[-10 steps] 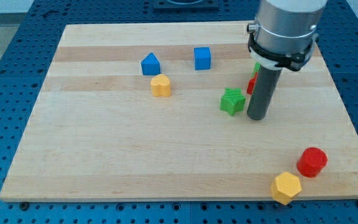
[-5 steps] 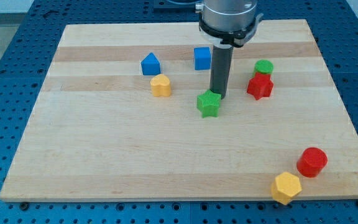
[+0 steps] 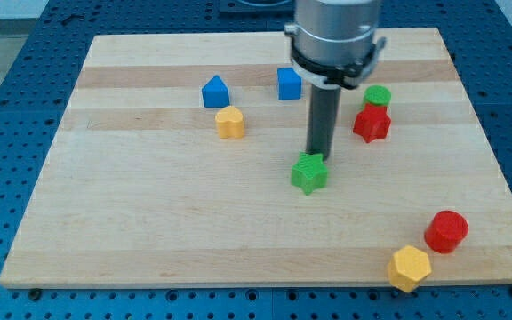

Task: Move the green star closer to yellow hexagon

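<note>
Camera view: our rod has no jaws and holds nothing; my tip (image 3: 320,156) touches the green star (image 3: 309,173) from above, mid-board. The yellow hexagon (image 3: 409,268) lies well apart, lower right. We judge the star light, rigid, free-sliding; push its upper-left points.

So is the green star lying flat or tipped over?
Flat. The green star sits level on the wooden board, its star-shaped top face showing and no edge lifted. My tip is right at its upper edge.
</note>
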{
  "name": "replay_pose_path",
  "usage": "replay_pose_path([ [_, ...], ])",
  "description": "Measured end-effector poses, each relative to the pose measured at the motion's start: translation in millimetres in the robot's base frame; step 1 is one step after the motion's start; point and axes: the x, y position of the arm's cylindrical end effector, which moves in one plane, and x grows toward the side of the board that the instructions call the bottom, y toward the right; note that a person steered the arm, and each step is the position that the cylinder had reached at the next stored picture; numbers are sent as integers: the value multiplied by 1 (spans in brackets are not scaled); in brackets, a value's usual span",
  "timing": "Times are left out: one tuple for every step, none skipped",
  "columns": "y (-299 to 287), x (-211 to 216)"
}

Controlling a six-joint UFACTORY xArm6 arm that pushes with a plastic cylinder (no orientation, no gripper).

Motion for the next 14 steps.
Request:
replay_pose_path([
  [6, 17],
  [6, 1],
  [-4, -24],
  [-33, -19],
  [-54, 6],
  [-51, 25],
  [-19, 26],
  [8, 26],
  [33, 29],
  [53, 36],
  [63, 49],
  [63, 56],
  [56, 56],
  [23, 56],
])
